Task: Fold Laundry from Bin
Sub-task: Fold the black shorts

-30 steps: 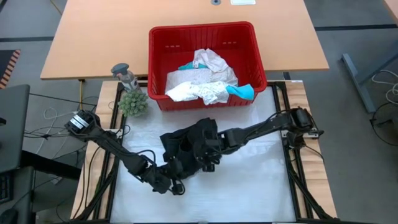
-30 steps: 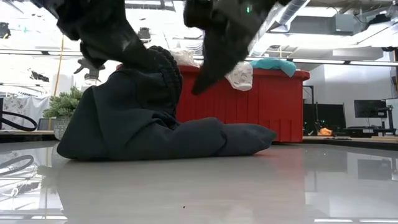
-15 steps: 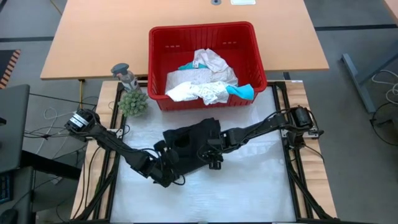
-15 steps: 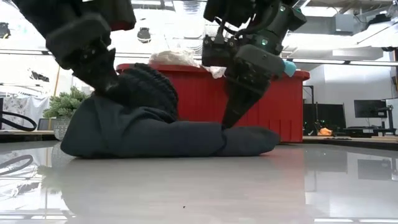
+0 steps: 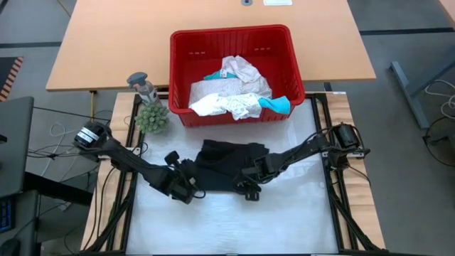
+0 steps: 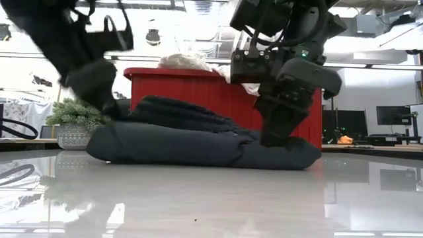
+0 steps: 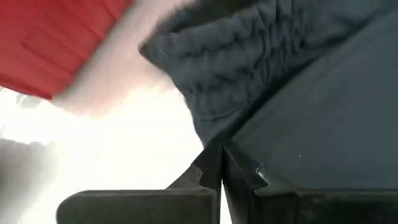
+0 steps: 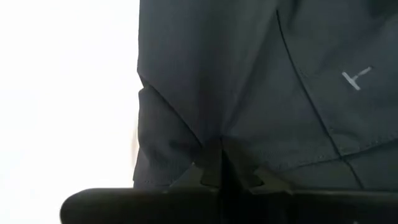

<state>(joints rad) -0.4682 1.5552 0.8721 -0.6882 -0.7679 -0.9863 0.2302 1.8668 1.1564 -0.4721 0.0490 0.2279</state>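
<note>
At the left of the work surface, beside the table, a small green potted plant stands just off the near-left corner of the red bin, with a grey object beside it.

The left gripper is low over the white mat, at the left edge of the black garment. In the left wrist view its fingers are pressed together with a fold of the black cloth pinched between them. The gathered waistband is visible just past the fingertips.

The black garment lies flat on the mat, in front of the bin and between both grippers. In the low view it forms a low, wide mound with a ribbed band on top.

The right gripper is at the right near edge of the same garment. In the right wrist view its fingers are closed, clamping the cloth at a seam.

The bin rests on the wooden table beyond the mat. Inside it are white lacy garments and a teal garment, heaped toward the near wall.
</note>
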